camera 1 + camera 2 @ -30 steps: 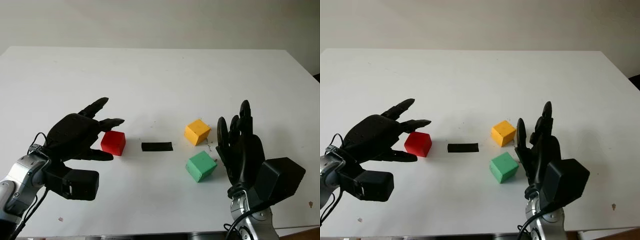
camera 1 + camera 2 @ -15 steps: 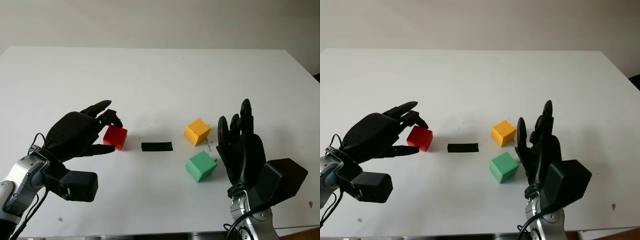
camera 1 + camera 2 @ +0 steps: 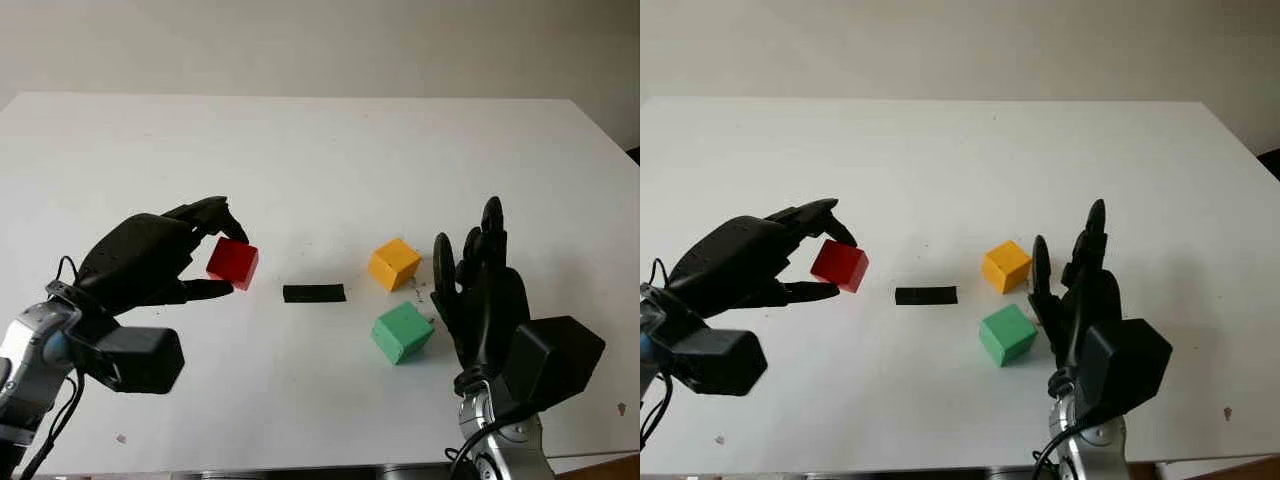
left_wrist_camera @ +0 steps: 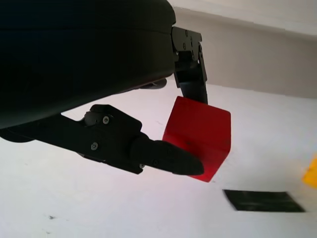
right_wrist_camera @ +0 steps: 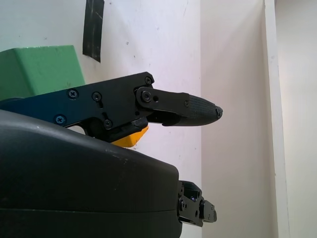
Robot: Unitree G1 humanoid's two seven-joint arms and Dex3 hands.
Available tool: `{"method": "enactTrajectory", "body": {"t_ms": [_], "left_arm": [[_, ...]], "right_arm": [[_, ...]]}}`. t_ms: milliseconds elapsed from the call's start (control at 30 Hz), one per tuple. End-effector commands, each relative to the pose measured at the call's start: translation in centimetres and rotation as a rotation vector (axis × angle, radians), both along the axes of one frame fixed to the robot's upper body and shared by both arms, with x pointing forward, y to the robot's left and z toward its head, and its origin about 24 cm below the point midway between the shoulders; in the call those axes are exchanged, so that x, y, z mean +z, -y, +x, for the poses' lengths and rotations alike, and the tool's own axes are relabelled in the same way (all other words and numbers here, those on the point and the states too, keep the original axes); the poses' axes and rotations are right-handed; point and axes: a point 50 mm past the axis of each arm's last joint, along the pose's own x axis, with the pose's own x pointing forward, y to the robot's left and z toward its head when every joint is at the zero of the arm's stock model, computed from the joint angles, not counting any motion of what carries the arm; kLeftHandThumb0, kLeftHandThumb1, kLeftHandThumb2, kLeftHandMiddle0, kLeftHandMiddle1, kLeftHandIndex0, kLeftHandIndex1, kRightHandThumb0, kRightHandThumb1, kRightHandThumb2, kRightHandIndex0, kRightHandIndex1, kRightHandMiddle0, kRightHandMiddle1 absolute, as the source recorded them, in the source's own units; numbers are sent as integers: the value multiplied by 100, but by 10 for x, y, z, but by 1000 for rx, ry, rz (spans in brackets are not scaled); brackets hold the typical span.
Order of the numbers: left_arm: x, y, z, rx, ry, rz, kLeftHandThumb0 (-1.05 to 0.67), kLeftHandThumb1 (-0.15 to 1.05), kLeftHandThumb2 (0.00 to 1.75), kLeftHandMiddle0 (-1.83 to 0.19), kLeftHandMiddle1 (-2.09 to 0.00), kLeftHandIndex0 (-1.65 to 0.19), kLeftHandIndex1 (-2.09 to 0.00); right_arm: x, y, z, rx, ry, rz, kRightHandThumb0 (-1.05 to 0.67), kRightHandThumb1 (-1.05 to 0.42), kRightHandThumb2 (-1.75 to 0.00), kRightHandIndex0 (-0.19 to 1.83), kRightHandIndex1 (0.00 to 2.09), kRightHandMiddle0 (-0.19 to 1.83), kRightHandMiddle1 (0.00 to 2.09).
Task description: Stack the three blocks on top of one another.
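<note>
My left hand (image 3: 150, 265) pinches the red block (image 3: 232, 264); nothing's stacked. Yellow block (image 3: 394, 263) and green block (image 3: 402, 333) wait beside my open right hand (image 3: 480, 300).

Red block (image 3: 232, 263) in left hand (image 3: 150, 262)

A white table (image 3: 330, 150) carries the scene. A black tape strip (image 3: 314, 293) lies near its centre; a yellow block (image 3: 394, 264) sits at its 3 o'clock, a green block (image 3: 403, 333) at its 4 o'clock.
</note>
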Motion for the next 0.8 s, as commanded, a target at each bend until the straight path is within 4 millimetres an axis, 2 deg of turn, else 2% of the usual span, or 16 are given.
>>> {"method": "enactTrajectory", "body": {"t_ms": [0, 233, 300, 533, 667, 767], "left_arm": [[9, 8, 2, -43, 16, -45, -36, 105, 19, -26, -6, -5, -152], [-2, 32, 1, -44, -87, -176, -43, 105, 23, -18, -4, -6, -151], [-6, 40, 1, -35, -74, -170, -41, 105, 21, -17, -5, -6, -149], [-14, 65, 2, -9, -67, -140, -37, 105, 23, -13, -5, 6, -171], [-18, 77, 3, -2, -44, -79, -36, 105, 23, -14, -5, 2, -160], [-20, 85, 3, -7, -14, -41, -37, 105, 25, -14, -6, 2, -159]], "right_arm": [[1, -2, -1, 1, 14, 15, -47, -105, -50, -18, 5, -15, 5], [-2, -5, -2, -8, 11, -1, -50, -105, -49, -17, 6, -13, 6], [-2, -5, -2, -12, 10, -16, -50, -105, -48, -16, 6, -12, 6], [-3, -7, -1, -13, 22, -4, -49, -105, -48, -16, 6, -12, 6], [-4, -8, -1, -13, 18, -12, -50, -105, -49, -17, 5, -13, 5], [-4, -9, -1, -11, 26, -14, -50, -105, -49, -17, 5, -14, 5]]}}
